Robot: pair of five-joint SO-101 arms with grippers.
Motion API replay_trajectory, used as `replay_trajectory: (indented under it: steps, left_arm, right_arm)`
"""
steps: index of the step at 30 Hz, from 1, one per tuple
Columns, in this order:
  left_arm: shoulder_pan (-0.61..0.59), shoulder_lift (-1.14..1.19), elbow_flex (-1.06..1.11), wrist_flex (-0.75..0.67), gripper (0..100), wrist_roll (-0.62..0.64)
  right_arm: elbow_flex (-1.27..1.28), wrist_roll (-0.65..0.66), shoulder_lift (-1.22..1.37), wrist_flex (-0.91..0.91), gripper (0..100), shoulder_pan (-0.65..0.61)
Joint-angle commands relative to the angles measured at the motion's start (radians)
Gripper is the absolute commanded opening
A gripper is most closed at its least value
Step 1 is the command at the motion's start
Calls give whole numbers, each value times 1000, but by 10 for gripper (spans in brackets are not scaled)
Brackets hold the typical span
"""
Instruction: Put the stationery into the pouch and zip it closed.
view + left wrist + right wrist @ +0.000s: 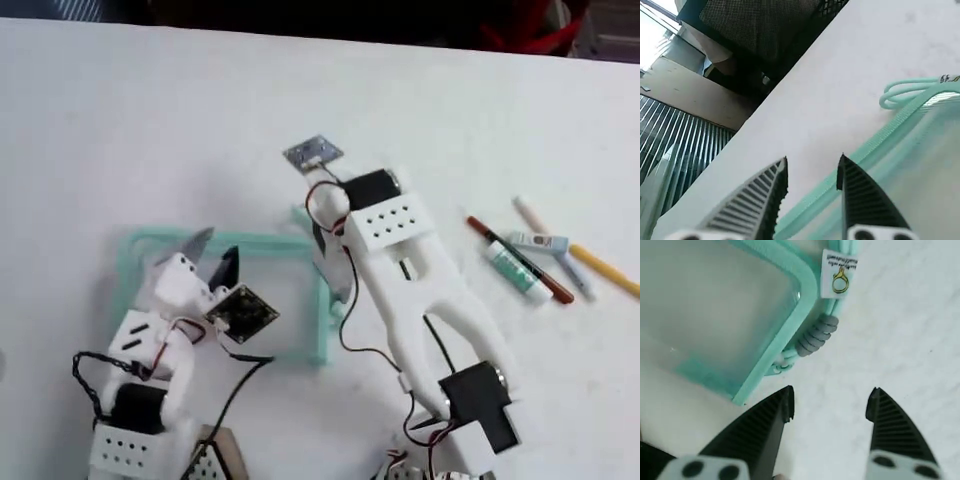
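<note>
A clear pouch with a mint-green border (322, 330) lies flat at the table's near left. My left gripper (212, 255) hovers open over its left part; in the left wrist view the open gripper (812, 165) sits above the green zip edge (875, 145), holding nothing. My right arm (400, 280) stretches to the pouch's right end. There my right gripper (831, 397) is open just off the pouch's corner (747, 390), near the grey zip pull (817, 332) and a white tag (840, 274). The stationery lies to the right: a red-brown pen (520, 260), a white-green glue stick (518, 270), a yellow pencil (605, 268).
A green cord loop (905, 90) sticks out from the pouch's end. White tabletop stretches behind the pouch and between the right arm and the pens. Cables trail from both arm bases at the near edge. Dark room lies past the far table edge.
</note>
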Motion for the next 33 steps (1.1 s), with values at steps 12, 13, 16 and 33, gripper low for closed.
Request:
replay_trajectory:
  steps: [12, 13, 16, 33]
  left_arm:
    - [8, -10, -20, 34, 165, -80]
    - [8, -10, -20, 34, 165, -80]
    - [8, -10, -21, 32, 165, -80]
    - [16, -12, -21, 26, 165, -77]
  right_arm:
    - [117, -199, 19, -280, 233, -71]
    - [114, -207, 44, -292, 233, -62]
    - [109, -212, 142, -341, 233, -15]
    - [-112, -203, 433, -334, 67, -2]
